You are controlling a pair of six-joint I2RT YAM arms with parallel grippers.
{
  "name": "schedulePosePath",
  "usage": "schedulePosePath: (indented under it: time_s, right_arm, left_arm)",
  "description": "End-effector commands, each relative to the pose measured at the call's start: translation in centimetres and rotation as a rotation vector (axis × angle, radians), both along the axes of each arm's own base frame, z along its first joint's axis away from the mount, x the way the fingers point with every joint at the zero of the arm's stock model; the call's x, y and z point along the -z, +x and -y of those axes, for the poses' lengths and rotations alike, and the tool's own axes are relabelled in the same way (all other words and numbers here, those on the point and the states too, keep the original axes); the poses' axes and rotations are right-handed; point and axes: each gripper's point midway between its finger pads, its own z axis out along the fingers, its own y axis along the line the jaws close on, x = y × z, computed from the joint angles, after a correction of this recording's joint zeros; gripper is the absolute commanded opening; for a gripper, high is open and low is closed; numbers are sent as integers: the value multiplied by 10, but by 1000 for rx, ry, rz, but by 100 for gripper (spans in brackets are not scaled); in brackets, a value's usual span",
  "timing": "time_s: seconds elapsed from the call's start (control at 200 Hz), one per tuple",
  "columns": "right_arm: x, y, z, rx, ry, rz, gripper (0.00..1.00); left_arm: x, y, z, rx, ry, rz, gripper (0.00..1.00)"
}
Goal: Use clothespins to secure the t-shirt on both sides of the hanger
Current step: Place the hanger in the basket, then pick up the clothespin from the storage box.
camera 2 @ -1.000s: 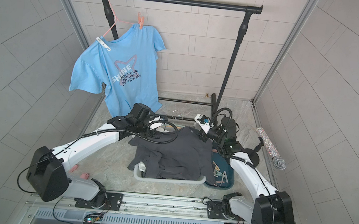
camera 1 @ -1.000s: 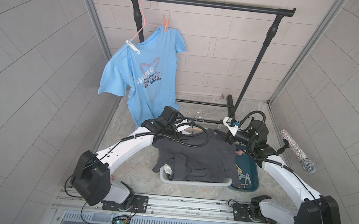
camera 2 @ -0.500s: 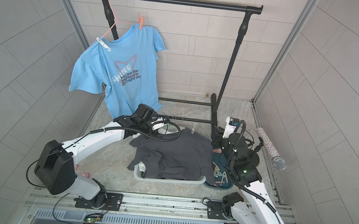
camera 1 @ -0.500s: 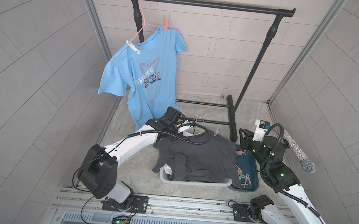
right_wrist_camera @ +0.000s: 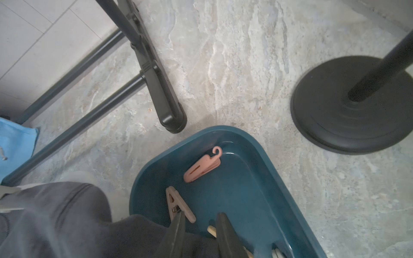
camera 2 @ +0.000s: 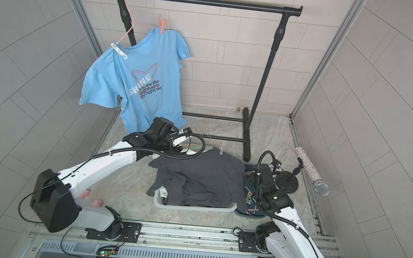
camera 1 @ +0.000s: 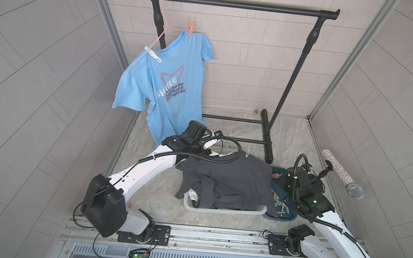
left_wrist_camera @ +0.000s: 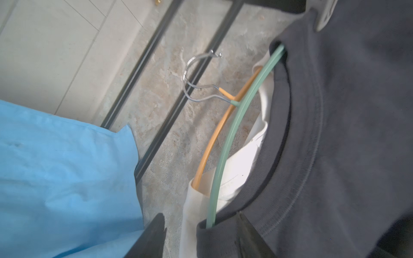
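Back over tray [camera 1: 291, 216], lower right in both top views: right fingers [right_wrist_camera: 177, 230] narrowly parted, empty, tan clothespin [right_wrist_camera: 178, 205] just beside. At dark t-shirt [left_wrist_camera: 335, 134] collar, left fingers [left_wrist_camera: 154, 234] newly spread open. Signals another pickup.

My right gripper [right_wrist_camera: 199, 217] shows only its fingertips in the right wrist view, the rest cut off by the edge. A pale peg [right_wrist_camera: 211, 230] lies between them, gripped or just behind I cannot tell. In both top views that gripper is hidden under my own wrist, over the teal tray [right_wrist_camera: 237, 192] at the right, whose clothespins [camera 1: 279, 202] are too small to tell by colour. The dark t-shirt [camera 1: 231, 181] covers most of the white basket [camera 1: 223, 210] and swallows both ends of the green hanger [left_wrist_camera: 225, 143]. My left gripper [left_wrist_camera: 200, 223] shows only fingertips.
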Motion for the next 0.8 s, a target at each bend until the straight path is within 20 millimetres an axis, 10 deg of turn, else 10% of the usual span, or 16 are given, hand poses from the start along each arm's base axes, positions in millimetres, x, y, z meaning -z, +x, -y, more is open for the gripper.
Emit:
schedulePosePath:
  time_s: [0.0, 0.275, 0.796]
  right_arm:
    - [1, 11, 5, 111, 60, 55, 29]
    - [26, 32, 9, 194, 72, 59, 32]
    - [58, 52, 19, 267, 181, 53, 35]
  left_arm:
    - [-22, -22, -6, -74, -151, -18, 56]
    - [-7, -51, -28, -197, -283, -48, 58]
    - [-18, -44, -32, -255, -389, 38, 58]
